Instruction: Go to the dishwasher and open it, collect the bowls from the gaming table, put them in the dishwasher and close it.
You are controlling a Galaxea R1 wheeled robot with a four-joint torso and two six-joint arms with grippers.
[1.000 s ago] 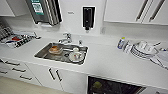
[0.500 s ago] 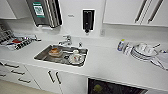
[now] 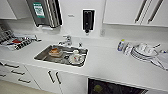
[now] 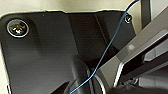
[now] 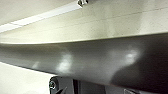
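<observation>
Since the earlier head frames the whole scene has slid slightly down in the picture, which reads as camera motion, not motion of the items; less of the dark opening at the bottom edge is in view. Dishwasher [image 3: 113,88]: open dark cavity under the desk, at the lower edge of the head view, right of the sink cabinet; something yellowish-green sits inside near its left side, too blurred to identify. Directly to its left, white cabinet doors [image 3: 53,78] with dark bar handles, then a drawer stack [image 3: 13,73] further left. Above them, the white desk [image 3: 107,62] carries an inset steel sink [image 3: 62,55] holding an orange-brown item [image 3: 55,52] and a pale round dish [image 3: 75,59]; a chrome tap [image 3: 67,40] stands behind the basin. On the desk to the right: a small bottle [image 3: 121,45] beside a stack of white plates [image 3: 144,52]. On the desk to the far left: a tray of mixed small items [image 3: 18,42], unresolved. On the wall: a paper towel dispenser [image 3: 46,12] and a black soap dispenser [image 3: 88,20]; white upper cabinets [image 3: 135,11] to the right. Left wrist view: dark robot plate and a thin blue cable [image 4: 110,47]. Pincer state, left and right: cannot tell.
</observation>
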